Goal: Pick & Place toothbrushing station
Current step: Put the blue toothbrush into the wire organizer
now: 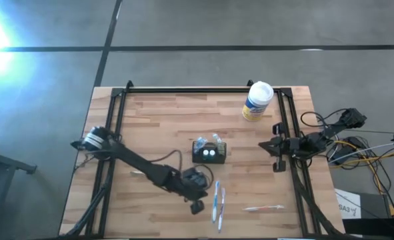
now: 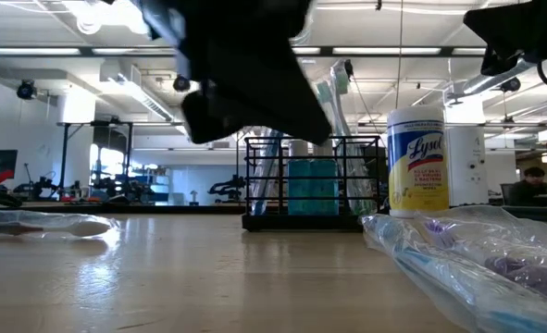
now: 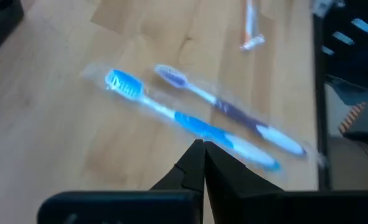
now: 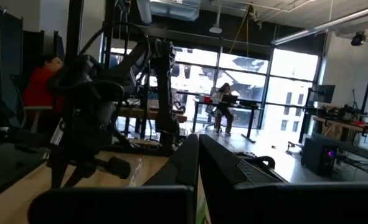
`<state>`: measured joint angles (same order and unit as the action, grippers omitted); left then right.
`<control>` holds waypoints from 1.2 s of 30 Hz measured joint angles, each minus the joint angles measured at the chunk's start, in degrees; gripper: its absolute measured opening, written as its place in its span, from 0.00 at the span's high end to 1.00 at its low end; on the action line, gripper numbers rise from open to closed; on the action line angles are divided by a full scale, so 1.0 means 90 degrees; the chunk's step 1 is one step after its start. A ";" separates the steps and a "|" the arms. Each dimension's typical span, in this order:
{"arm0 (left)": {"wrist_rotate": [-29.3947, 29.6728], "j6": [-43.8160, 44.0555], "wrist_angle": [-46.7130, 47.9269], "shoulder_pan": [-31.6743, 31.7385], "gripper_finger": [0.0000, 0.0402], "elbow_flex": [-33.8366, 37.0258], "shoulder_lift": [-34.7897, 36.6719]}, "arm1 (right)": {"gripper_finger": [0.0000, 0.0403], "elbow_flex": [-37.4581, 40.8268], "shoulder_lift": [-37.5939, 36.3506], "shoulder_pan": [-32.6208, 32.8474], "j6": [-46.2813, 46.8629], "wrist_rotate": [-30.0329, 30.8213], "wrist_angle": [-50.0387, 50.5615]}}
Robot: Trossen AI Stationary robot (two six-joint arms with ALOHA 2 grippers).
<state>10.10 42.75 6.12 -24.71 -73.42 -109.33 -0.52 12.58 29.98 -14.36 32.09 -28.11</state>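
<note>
The toothbrushing station is a small black wire rack holding two white-capped bottles and wrapped toothbrushes and stands on its base mid-table. In the low view it shows as a black frame with brush heads sticking up. My left gripper is shut and empty, near the front edge, just left of two wrapped toothbrushes. In its wrist view its fingertips are above the blue toothbrush, with the purple one beside it. My right gripper waits shut at the table's right edge, which its wrist view also shows.
A white canister with a yellow label stands at the far right, also in the low view. A third wrapped toothbrush lies near the front right. A black frame borders the table. Cables hang off the right side.
</note>
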 joint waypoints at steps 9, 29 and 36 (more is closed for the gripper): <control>0.0042 0.0473 0.1722 0.0116 0.81 -0.2476 -0.1629 | 0.98 -0.0001 0.0002 0.0000 0.0455 -0.0008 0.0304; 0.0280 0.1439 0.5227 0.0192 0.38 -0.4846 -0.3032 | 0.98 -0.0001 0.0034 0.0002 0.0770 -0.0118 0.0583; -0.0071 0.0736 0.5675 0.0066 0.38 -0.4851 -0.2963 | 0.98 -0.0001 0.0036 0.0002 0.0770 -0.0118 0.0579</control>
<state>9.46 49.37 57.20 -24.11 -117.08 -136.00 -0.54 12.91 30.00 -7.43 31.03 -22.90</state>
